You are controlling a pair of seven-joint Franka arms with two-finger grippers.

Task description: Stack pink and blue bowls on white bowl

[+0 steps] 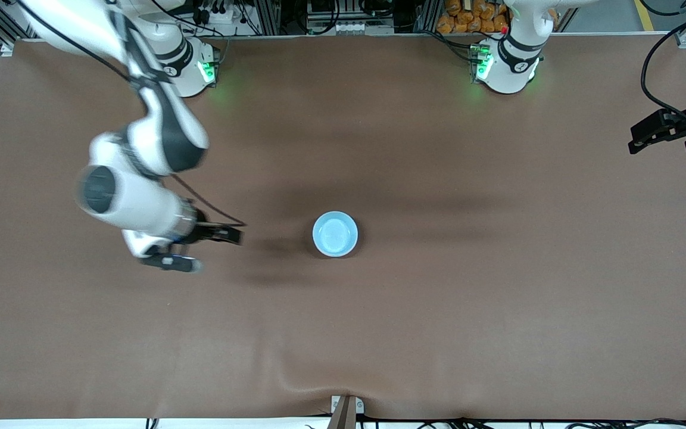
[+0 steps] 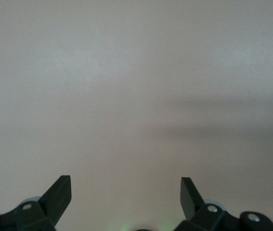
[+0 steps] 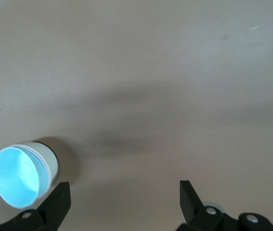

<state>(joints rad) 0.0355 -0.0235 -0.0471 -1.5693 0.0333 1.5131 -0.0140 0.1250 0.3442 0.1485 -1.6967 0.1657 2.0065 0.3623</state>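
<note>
The blue bowl (image 1: 335, 234) topped a stack on the bare counter (image 1: 438, 310). Right pincer (image 1: 200, 247) hovered beside it, spread; left pincer (image 2: 125, 197) waited, spread.

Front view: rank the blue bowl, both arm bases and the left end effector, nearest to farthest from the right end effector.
1. blue bowl, mid-table, closest to the right end effector.
2. right arm's base, at the table's farther edge.
3. left arm's base, same edge.
4. left end effector, over the left arm's table end.
</note>
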